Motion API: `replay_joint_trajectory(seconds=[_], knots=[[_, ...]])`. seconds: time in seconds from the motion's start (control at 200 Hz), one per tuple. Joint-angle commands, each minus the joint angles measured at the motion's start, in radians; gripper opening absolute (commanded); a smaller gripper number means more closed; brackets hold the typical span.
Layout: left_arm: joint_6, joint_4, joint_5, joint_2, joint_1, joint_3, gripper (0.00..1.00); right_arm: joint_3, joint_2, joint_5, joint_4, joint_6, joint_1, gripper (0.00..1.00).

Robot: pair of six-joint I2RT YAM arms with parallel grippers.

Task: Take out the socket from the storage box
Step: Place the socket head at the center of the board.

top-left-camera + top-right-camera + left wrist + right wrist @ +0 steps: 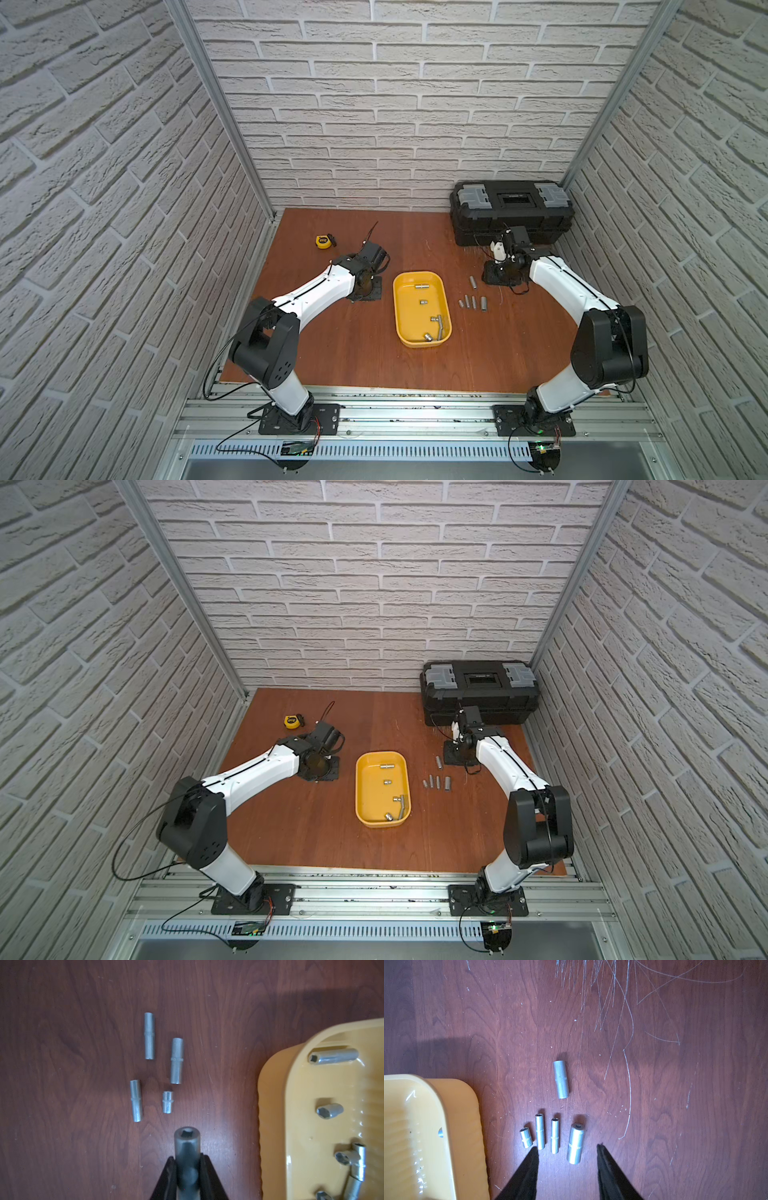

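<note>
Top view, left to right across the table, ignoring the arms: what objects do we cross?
In a top view: yellow tape measure → yellow storage box → short socket → slim socket → second slim socket → wide socket. Left out, overlapping: lone socket, black toolbox.

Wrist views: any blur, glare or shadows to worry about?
Left wrist: the socket in the left gripper is dark and defocused; loose sockets slightly soft; glints on the box floor. Right wrist: loose sockets sharp, box washed out pale, shadow patch on the table beside it.
</note>
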Motion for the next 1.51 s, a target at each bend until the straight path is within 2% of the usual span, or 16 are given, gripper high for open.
replay_joint_trajectory(seconds=[0.0,0.275,0.6,0.8,0.975,1.185,1.335,1.5], knots=[[0.001,0.048,0.017,0.052,0.004,0.01,0.11,-0.016,-0.021,-0.01,0.019,0.016,-0.007,0.47],[0.02,0.076,0.025,0.191,0.028,0.043,0.11,-0.033,-0.034,-0.006,0.015,0.012,-0.006,0.47],[0.041,0.093,0.053,0.242,0.038,0.063,0.17,-0.033,-0.035,-0.011,0.012,0.013,-0.007,0.47],[0.042,0.096,0.053,0.229,0.038,0.052,0.26,-0.03,-0.039,-0.008,0.008,0.011,-0.007,0.47],[0.041,0.09,0.053,0.204,0.038,0.051,0.39,-0.028,-0.043,-0.011,0.006,0.01,-0.007,0.47],[0.043,0.06,0.044,0.121,0.037,0.067,0.46,-0.015,-0.07,-0.041,-0.009,0.002,0.006,0.47],[0.042,0.031,0.017,0.032,0.038,0.074,0.48,0.003,-0.103,-0.052,-0.014,0.011,0.094,0.47],[0.015,0.043,0.012,-0.06,0.073,0.042,0.51,0.045,-0.08,-0.015,-0.014,0.042,0.273,0.48]])
